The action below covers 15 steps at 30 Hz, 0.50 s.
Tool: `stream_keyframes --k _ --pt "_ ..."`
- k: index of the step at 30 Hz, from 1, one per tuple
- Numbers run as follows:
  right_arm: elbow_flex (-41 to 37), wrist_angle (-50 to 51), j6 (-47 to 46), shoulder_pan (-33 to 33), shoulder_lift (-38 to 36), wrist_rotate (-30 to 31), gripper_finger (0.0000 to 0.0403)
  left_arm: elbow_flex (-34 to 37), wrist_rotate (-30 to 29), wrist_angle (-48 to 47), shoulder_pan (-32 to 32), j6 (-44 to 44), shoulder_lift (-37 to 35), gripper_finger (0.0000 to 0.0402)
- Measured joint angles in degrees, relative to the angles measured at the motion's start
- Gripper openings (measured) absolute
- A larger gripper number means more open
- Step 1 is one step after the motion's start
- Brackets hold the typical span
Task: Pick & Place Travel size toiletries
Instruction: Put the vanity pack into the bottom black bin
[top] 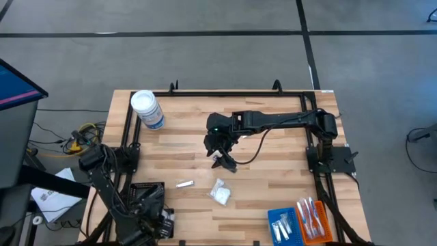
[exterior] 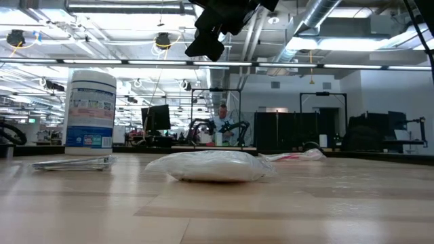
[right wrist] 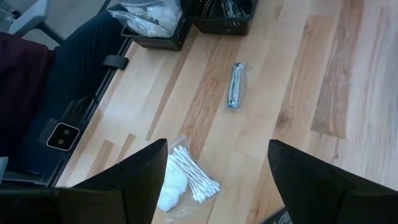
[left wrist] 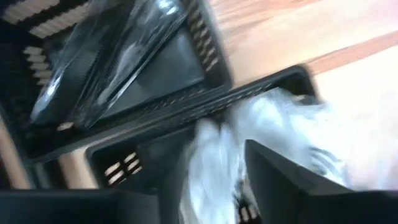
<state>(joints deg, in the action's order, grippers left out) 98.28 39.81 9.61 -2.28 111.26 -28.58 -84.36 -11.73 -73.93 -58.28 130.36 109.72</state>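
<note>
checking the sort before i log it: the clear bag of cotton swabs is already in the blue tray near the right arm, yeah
Not quite. The bag of cotton swabs is not in the blue tray; it lies on the bare table, below the right gripper. The high view shows this. The tray does sit near the right arm.

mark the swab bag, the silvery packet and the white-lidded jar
swab bag [right wrist: 183, 177], right wrist view, on the swab sticks
silvery packet [right wrist: 235, 85], right wrist view, mid-length
white-lidded jar [top: 144, 102], high view, centre of the lid
</note>
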Motion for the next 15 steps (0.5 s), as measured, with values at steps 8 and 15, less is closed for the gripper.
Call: stream_keyframes --k 8,15 --pt "0.0 -1.0 0.0 0.0 0.0 0.0 0.0271 -0.2 -6.9 1.1 -1.2 -1.3 -4.7 0.0216" --pt "-1.8 -2.0 -0.4 0.2 0.0 0.0 0.0271 -0.3 6.2 1.4 -3.8 0.5 -7.2 0.0168"
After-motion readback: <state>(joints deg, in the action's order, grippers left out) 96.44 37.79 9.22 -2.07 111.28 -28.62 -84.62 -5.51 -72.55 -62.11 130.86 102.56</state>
